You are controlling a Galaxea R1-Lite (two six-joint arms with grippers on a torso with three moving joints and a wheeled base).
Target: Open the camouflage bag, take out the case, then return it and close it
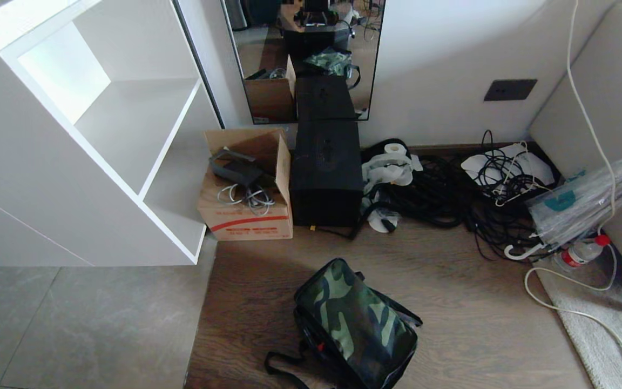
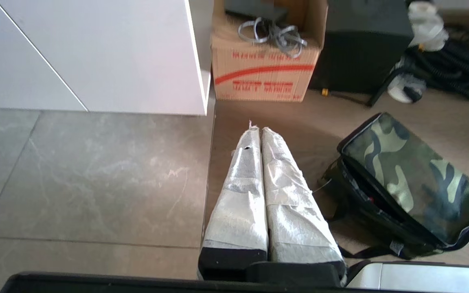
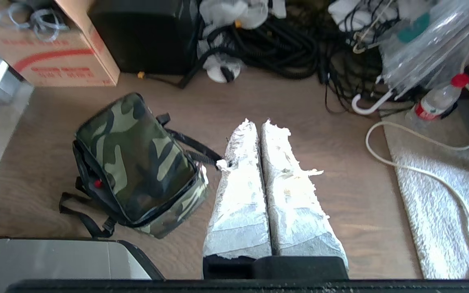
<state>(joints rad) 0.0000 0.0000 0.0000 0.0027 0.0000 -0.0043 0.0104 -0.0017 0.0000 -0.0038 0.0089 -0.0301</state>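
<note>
The bag (image 1: 357, 323) lies on the wood floor (image 1: 467, 302), zipped shut, camouflage face up and tilted, with black straps (image 1: 284, 370) trailing from its near end. A small red spot shows at its zipper edge. The case cannot be seen.

Beyond the bag, against the wall, stands a black box (image 1: 326, 173). Just beside that box on one side is an open cardboard box (image 1: 247, 186) holding a dark adapter and grey cables; on the other side lie a paper roll (image 1: 393, 149) and a heap of black cables (image 1: 451, 192). Farther along from the bag are a plastic-wrapped bundle (image 1: 594, 197), a water bottle (image 1: 581, 253) with a red cap, a white cord and a pale rug (image 1: 592, 319). A white shelf unit (image 1: 89, 135) stands next to the cardboard box, and a mirror (image 1: 305, 54) leans behind the black box.

Neither arm shows in the head view. The left hand (image 2: 257, 130) hangs above the floor beside the bag, its 2 tape-wrapped fingers pressed together, holding nothing. The right hand (image 3: 257, 124) hangs on the bag's other side, fingers likewise together and empty.
</note>
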